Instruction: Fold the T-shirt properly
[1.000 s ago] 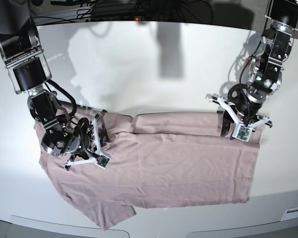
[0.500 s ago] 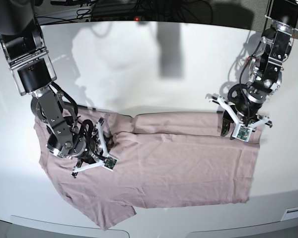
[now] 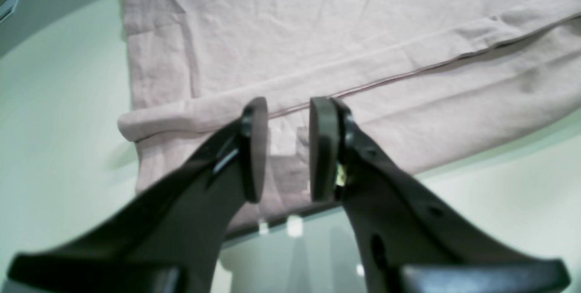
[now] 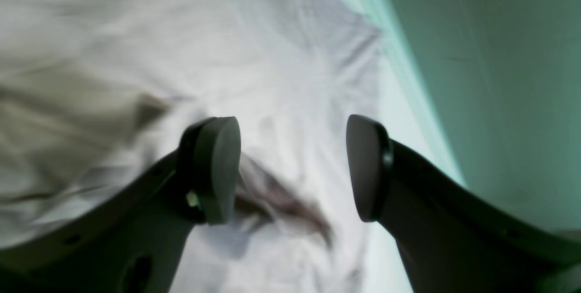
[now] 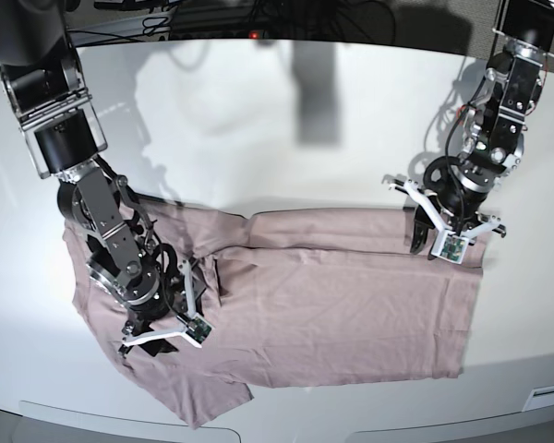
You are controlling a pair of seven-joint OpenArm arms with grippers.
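The pink-mauve T-shirt (image 5: pixel 351 323) lies spread across the white table (image 5: pixel 286 129), its far edge folded over into a long band. My left gripper (image 5: pixel 423 245) hangs at that band's right end. In the left wrist view this gripper (image 3: pixel 287 120) is open by a narrow gap, with nothing between the pads and the T-shirt (image 3: pixel 317 25) folded beneath. My right gripper (image 5: pixel 192 291) sits low over the shirt's left part. In the right wrist view that gripper (image 4: pixel 292 166) is wide open over rumpled T-shirt (image 4: pixel 295 57) fabric, holding nothing.
The table's front edge (image 5: pixel 369 420) runs just below the shirt's hem. One sleeve (image 5: pixel 198 401) reaches close to that edge at the front left. Cables and dark equipment (image 5: pixel 258 14) lie behind the table's far edge.
My right gripper has gone from shut to wide open and has moved toward the front over the shirt's left part. The left arm has stayed still.
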